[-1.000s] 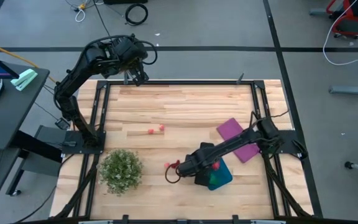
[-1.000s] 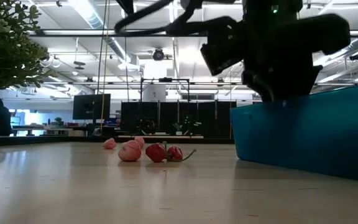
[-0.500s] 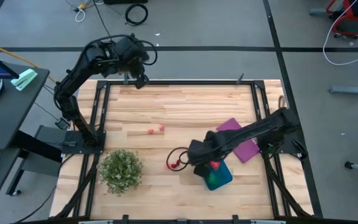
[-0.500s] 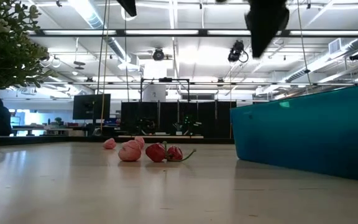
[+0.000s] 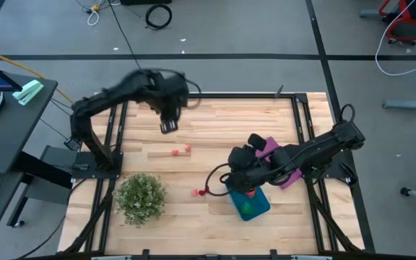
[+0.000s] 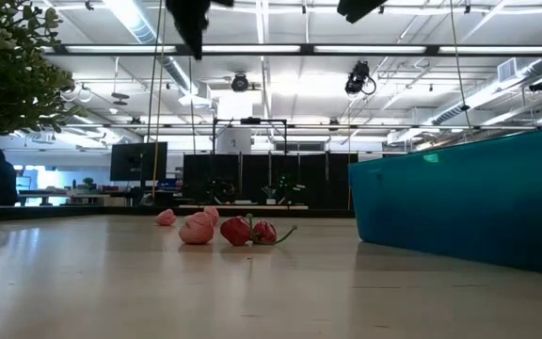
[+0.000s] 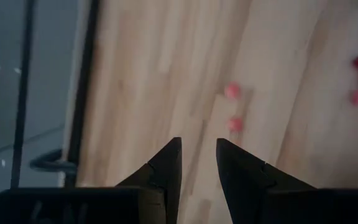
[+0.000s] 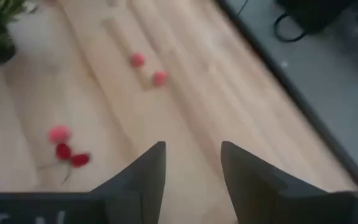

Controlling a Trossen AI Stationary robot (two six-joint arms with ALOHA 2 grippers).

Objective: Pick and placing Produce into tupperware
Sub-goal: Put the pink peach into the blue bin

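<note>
The teal tupperware (image 5: pixel 251 204) sits on the table's near right part and fills the right of the low view (image 6: pixel 469 198). A red piece and a green piece lie inside it. On the bare wood lie two small red pieces (image 5: pixel 181 151), (image 7: pixel 233 106), (image 8: pixel 148 68). Nearer the tupperware lie a pinkish piece (image 5: pixel 194 193), (image 8: pixel 59 133) and a stemmed red pair (image 5: pixel 205 191), (image 8: pixel 71 155), (image 6: pixel 250 231). My left gripper (image 5: pixel 168 127), (image 7: pixel 197 144) hangs open above the table, on the far side of the two red pieces. My right gripper (image 5: pixel 232 175), (image 8: pixel 192 148) hangs open, raised beside the tupperware's far-left corner.
A bushy green plant clump (image 5: pixel 140 198) stands near the table's near left corner. A flat purple rectangle (image 5: pixel 286 175) lies partly under my right arm. Black frame rails border the table. Bare wood stretches between the plant and the tupperware.
My left gripper has swung from beyond the far edge in over the table, toward the two small red pieces. My right gripper has risen from low beside the tupperware and drawn back toward the table's right and far side. No piece of produce has moved.
</note>
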